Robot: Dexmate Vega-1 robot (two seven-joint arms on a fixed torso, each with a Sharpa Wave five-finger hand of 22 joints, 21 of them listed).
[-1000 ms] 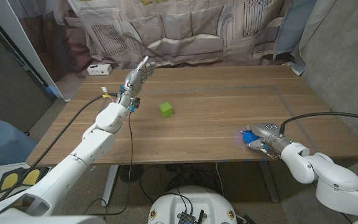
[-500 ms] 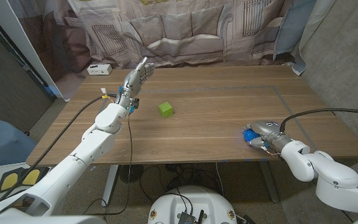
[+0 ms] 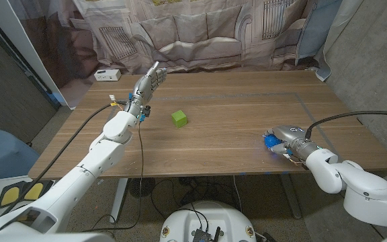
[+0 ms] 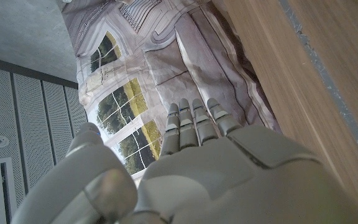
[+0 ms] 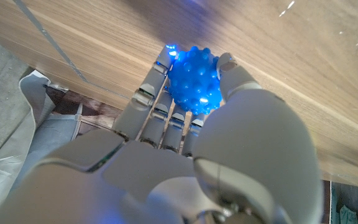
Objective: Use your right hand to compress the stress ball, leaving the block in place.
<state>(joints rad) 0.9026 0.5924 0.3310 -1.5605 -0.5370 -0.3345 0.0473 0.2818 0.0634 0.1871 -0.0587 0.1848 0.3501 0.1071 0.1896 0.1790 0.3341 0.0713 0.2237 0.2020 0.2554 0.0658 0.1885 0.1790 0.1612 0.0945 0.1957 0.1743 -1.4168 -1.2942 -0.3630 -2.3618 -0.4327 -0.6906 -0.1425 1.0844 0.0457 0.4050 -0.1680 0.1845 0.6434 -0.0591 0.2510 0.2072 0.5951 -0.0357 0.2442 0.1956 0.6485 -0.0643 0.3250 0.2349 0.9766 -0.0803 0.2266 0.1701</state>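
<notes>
A blue bumpy stress ball (image 3: 269, 142) lies near the table's front right edge, and my right hand (image 3: 289, 136) covers it from the right. In the right wrist view the ball (image 5: 194, 81) sits between my fingers (image 5: 151, 93) and thumb, glowing blue, with my right hand (image 5: 185, 155) wrapped around it. A green block (image 3: 179, 119) stands by itself left of the table's middle. My left hand (image 3: 150, 81) is raised over the far left of the table with its fingers straight and close together, holding nothing; the left wrist view shows that hand (image 4: 191, 162) against the curtain.
A small white box (image 3: 106, 74) sits at the table's far left corner. A printed curtain (image 3: 200, 33) hangs behind the wooden table (image 3: 234, 154). A thin line (image 3: 309, 111) marks the tabletop on the right. A black cable (image 3: 355, 123) trails from my right arm.
My right hand has shifted slightly up and to the right over the stress ball, closing on it. The block and my left hand have stayed put.
</notes>
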